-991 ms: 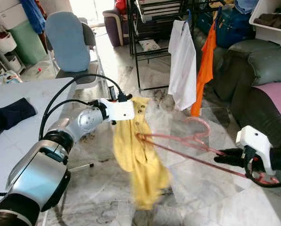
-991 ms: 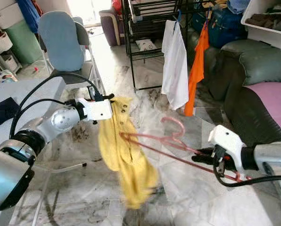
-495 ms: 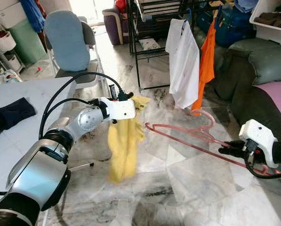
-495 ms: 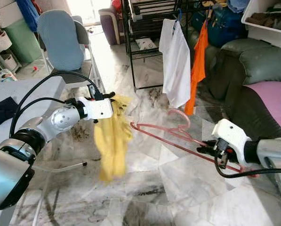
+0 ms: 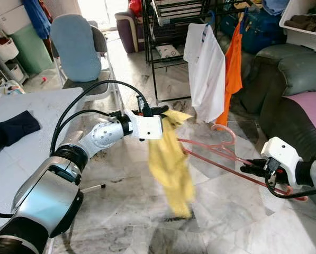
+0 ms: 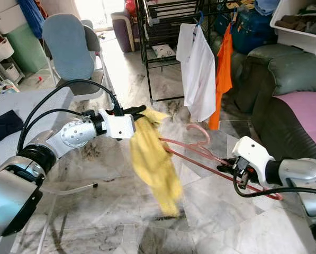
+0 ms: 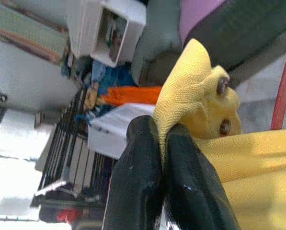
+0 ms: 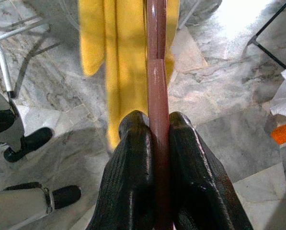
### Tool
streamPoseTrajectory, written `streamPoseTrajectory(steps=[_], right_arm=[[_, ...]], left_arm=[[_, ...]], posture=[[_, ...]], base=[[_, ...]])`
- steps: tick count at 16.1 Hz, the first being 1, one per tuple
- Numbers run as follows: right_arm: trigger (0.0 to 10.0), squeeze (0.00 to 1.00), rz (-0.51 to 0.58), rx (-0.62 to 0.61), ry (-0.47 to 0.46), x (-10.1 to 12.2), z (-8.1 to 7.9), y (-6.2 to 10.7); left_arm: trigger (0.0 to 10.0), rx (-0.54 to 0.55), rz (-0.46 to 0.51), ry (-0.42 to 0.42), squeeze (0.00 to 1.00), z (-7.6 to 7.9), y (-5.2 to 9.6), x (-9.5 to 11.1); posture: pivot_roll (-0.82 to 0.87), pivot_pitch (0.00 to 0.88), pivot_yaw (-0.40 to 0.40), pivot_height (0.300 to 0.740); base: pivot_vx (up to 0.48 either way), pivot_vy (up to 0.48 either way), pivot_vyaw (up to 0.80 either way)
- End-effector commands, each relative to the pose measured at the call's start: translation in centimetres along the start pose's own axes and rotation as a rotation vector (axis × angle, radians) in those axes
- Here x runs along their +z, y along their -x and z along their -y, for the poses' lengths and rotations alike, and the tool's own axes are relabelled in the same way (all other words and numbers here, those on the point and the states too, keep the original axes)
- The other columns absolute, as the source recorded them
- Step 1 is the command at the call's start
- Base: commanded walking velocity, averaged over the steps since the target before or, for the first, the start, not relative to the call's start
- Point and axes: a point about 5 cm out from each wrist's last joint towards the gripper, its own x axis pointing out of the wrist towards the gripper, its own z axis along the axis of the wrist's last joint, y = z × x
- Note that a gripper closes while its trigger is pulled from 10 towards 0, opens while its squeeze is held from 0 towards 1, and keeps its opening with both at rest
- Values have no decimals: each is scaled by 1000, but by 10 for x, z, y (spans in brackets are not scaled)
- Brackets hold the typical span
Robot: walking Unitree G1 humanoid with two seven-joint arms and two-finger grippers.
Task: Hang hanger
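**Yellow garment swinging back toward the hanger**

Swinging back rightward since half a second ago, the yellow garment (image 5: 171,159) is now hanging against the pink hanger (image 5: 216,153) tip, over the marble floor (image 5: 221,211). The left gripper (image 7: 164,143) is pinching its buttoned edge tightly. The right gripper (image 8: 157,139) is clamping the hanger's bar, held low. Beyond them, a white shirt (image 5: 208,74) and orange garment (image 5: 233,69) are hanging on the black rack (image 5: 158,47), beside a dark sofa (image 5: 290,79). No writing is legible.
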Motion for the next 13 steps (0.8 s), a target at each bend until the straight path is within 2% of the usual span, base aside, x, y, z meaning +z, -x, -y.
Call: streamPoseTrajectory(steps=[1, 4, 5, 6, 8, 9, 10, 11, 13], right_arm=[[10000, 0, 16, -4, 11, 3, 1, -5], [10000, 0, 65, -35, -83, -2, 0, -17], [10000, 0, 71, -35, -97, -3, -1, -19], [10000, 0, 82, -60, -165, -9, -2, -27], [10000, 0, 53, -184, -281, -26, 2, -43], [10000, 0, 50, -209, -308, -29, 3, -45], [10000, 0, 40, -361, -460, -41, 12, -51], [10000, 0, 37, -377, -476, -42, 13, -51], [10000, 0, 97, -516, -583, -39, 27, -49]], left_arm=[[10000, 42, 61, -3, 0, -10, -1, 7], [10000, 80, 173, -4, 0, -18, -5, 22], [10000, 91, 183, -5, 0, -20, -5, 24], [10000, 120, 219, -5, 0, -26, -7, 30], [10000, 143, 292, 4, 0, -32, -10, 41], [10000, 144, 305, 3, 0, -33, -11, 43], [10000, 109, 360, 12, 0, -29, -14, 52], [10000, 102, 366, 13, 0, -28, -15, 53], [10000, 87, 382, 52, 0, -23, -15, 55]], posture=[[-147, 0, 98, 740], [-140, 0, 93, 740], [-140, 0, 93, 740], [-136, 0, 90, 740], [-130, 0, 86, 740], [-130, 0, 85, 740], [-122, 0, 82, 740], [-120, 0, 81, 740], [-118, 0, 80, 740]], base=[[0, 0, 0], [0, 0, 0], [0, 0, 0], [0, 0, 0], [0, 0, 0], [0, 0, 0], [0, 0, 0], [0, 0, 0], [0, 0, 0]])
